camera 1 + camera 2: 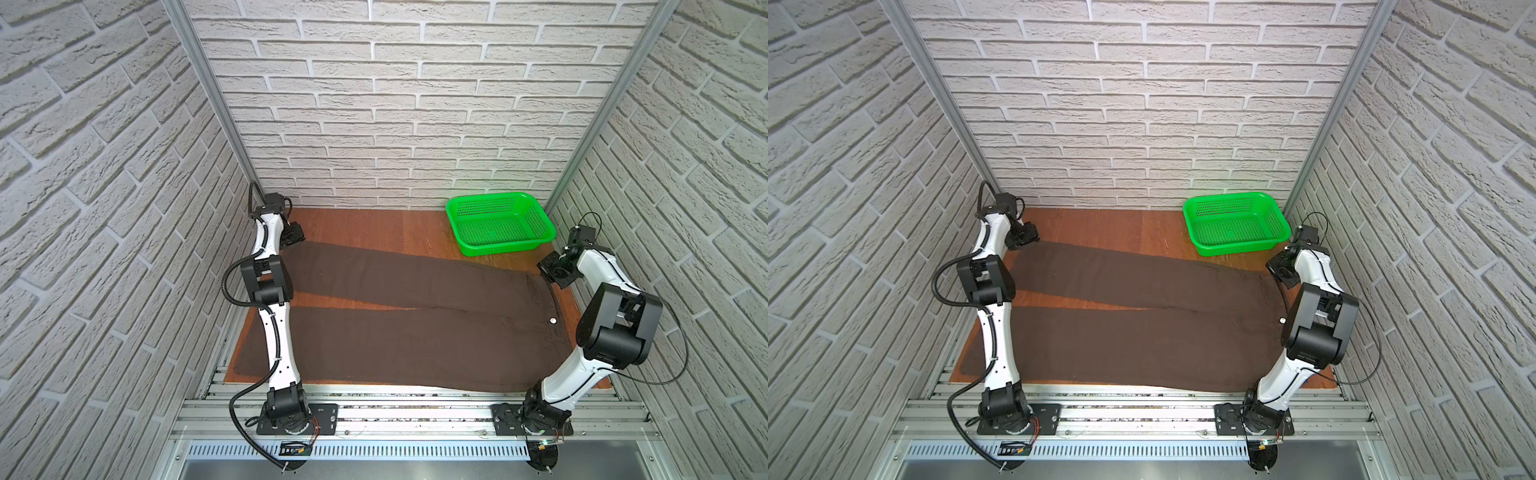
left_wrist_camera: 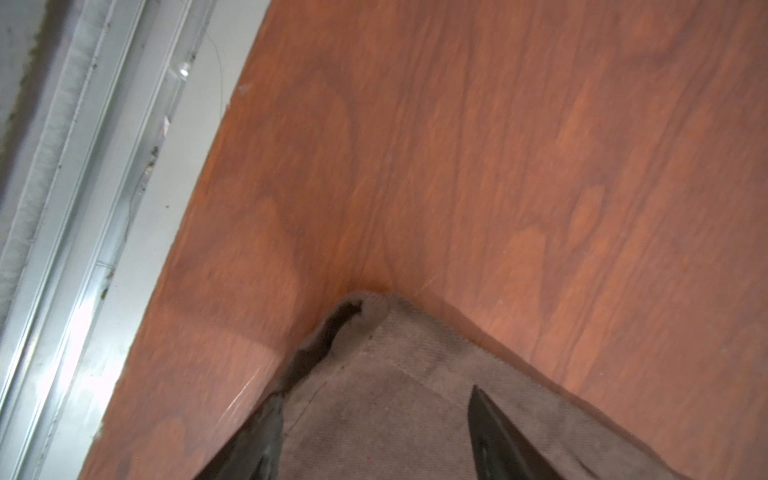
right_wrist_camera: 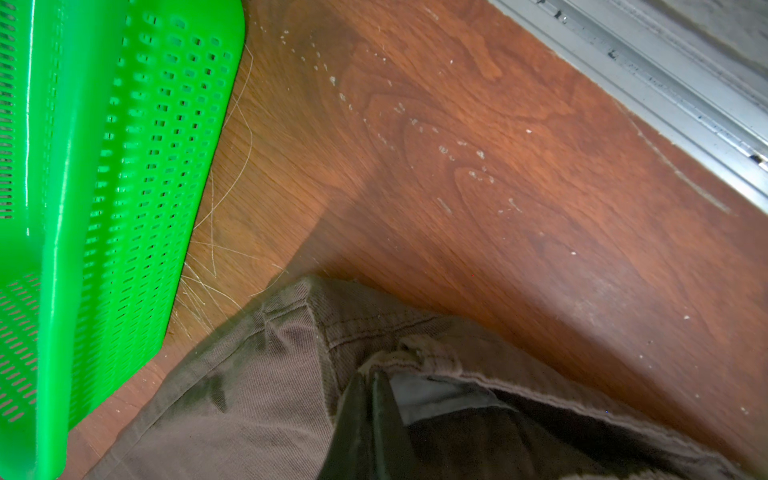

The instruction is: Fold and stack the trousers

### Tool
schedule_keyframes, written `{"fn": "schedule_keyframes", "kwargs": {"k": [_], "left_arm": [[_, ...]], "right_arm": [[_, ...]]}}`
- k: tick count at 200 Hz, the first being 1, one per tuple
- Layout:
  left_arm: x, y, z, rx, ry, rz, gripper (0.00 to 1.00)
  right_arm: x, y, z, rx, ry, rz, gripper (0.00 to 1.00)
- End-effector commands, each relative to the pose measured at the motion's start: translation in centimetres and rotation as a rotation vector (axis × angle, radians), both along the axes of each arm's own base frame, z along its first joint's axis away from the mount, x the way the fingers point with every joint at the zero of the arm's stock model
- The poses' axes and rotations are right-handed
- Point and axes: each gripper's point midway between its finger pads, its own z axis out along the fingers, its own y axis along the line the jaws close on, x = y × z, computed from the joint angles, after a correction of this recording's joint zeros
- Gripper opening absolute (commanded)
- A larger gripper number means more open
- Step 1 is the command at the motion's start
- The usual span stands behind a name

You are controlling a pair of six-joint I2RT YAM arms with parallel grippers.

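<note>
Both top views look down from high on the near side over the whole reddish-brown wooden tabletop, while each wrist view looks closely down at one corner of the dark brown fabric trousers.

Robot lab cell suggested: faux-brick panels held in aluminium profiles, wooden board laid on slotted rails.

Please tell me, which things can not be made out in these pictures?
Top views: near waistband corner of the trousers, hidden behind the right arm.
Top views: near leg's hem, partly behind the left arm.
Left wrist view: left gripper fingers, cut off by the picture edge.
Right wrist view: how much cloth the shut right gripper pinches, under its fingers.
</note>
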Motion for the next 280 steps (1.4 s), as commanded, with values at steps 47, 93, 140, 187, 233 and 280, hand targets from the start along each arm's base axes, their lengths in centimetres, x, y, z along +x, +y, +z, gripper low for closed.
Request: {"fn": "schedule_keyframes", "kwargs": {"k": [47, 93, 140, 187, 233, 280], "left_arm": [[2.0, 1.0, -0.2, 0.002, -0.073, 0.002, 0.70], [2.8, 1.4, -0.5, 0.004, -0.103, 0.007, 0.70], [3.0, 1.5, -1.4, -0.023, -0.104, 0.002, 0.66], [3.5, 1.4, -2.4, -0.035, -0.114, -0.006, 0.59], [3.5, 1.1, -3.4, -0.052, -0.097, -0.007, 0.46], [2.6, 1.4, -3.1, -0.026, -0.063, -0.005, 0.24]], "right_arm": [[1.1, 1.4, 1.5, -0.017, -0.032, 0.044, 0.05], [0.7, 1.3, 1.6, -0.031, -0.020, 0.050, 0.05], [0.7, 1.4, 1.4, -0.025, -0.021, 0.047, 0.05], [0.5, 1.5, 1.2, -0.021, -0.017, 0.048, 0.06], [0.7, 1.6, 1.1, -0.023, -0.016, 0.050, 0.06], [0.7, 1.7, 0.7, -0.022, -0.007, 0.053, 0.06]]}}
